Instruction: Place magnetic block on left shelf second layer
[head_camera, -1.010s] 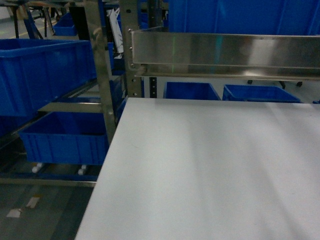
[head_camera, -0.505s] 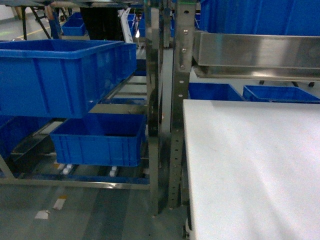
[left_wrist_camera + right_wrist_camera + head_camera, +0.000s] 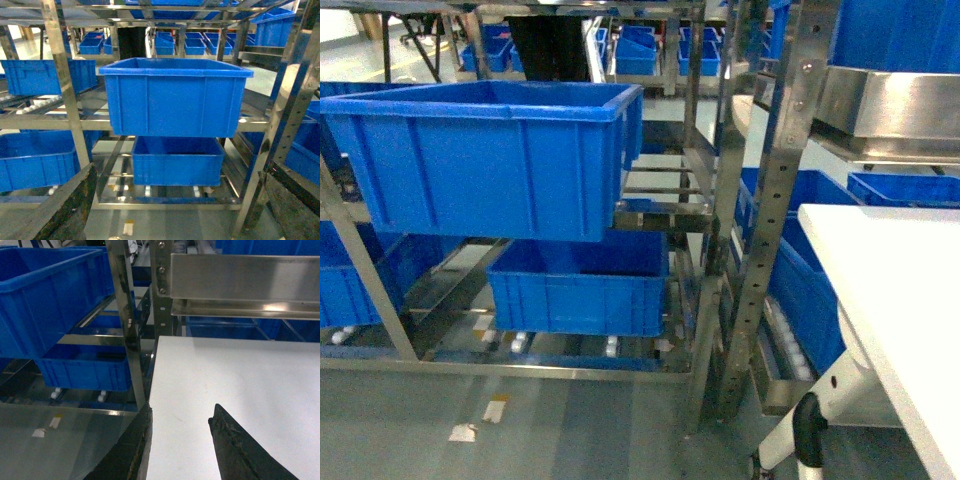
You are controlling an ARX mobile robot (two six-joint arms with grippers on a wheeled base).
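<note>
1. Head view: left shelf [image 3: 720, 200] beside white table [image 3: 900, 290], blue crate [image 3: 490, 160] on second layer; no grippers, no magnetic block seen.
2. Left gripper [image 3: 175, 210] spread wide, empty, facing crate.
3. Right gripper [image 3: 180, 450] spread, empty, over table.

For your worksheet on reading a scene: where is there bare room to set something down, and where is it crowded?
Bare: the white table, bordered by the steel upright and the steel rail above. Crowded: the left shelf, filled by the upper crate and lower crate.
</note>
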